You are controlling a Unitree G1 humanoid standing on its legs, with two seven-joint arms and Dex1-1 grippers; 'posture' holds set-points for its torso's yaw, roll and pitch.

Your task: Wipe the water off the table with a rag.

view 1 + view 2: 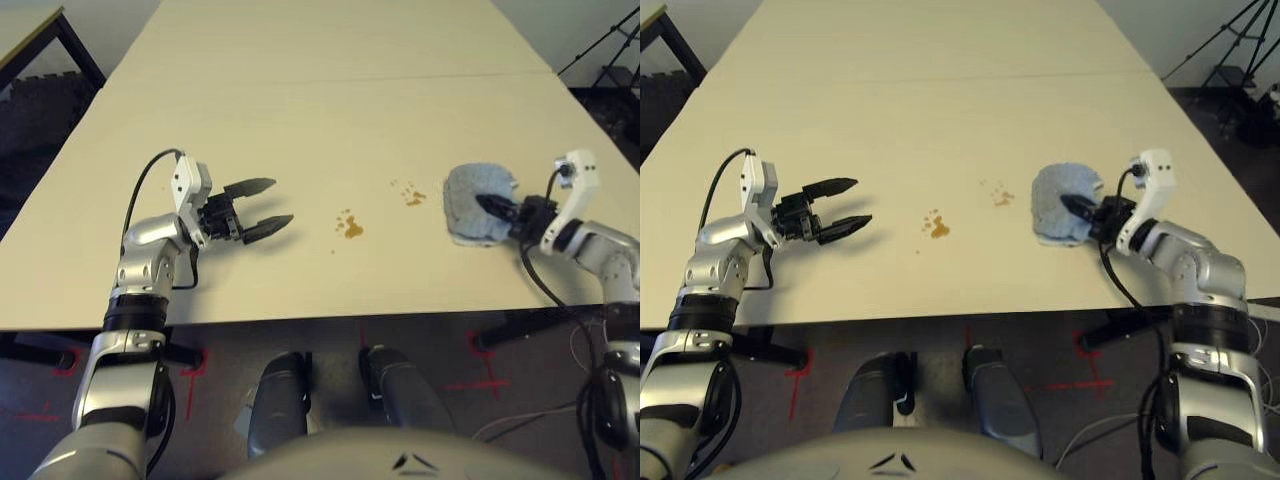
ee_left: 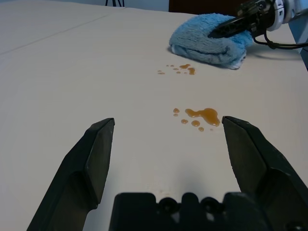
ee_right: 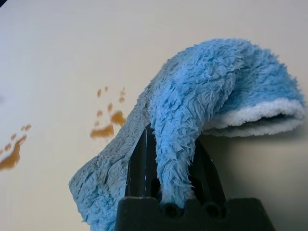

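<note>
The light blue rag (image 1: 470, 205) lies rumpled on the beige table (image 1: 330, 110) at the right. My right gripper (image 1: 492, 207) is shut on a fold of the rag (image 3: 192, 110), pinching it between both fingers. Two clusters of amber water sit left of the rag: one cluster (image 1: 412, 194) close beside it, the other (image 1: 349, 228) nearer the table's middle. Further left, my left gripper (image 1: 262, 207) hovers open over bare table, pointing toward the droplets (image 2: 204, 115), holding nothing.
A thin seam (image 1: 330, 78) crosses the table beyond the spill. A small black-legged table (image 1: 40, 45) stands at far left, and a tripod (image 1: 1230, 45) stands at far right off the table. The front edge runs just below both grippers.
</note>
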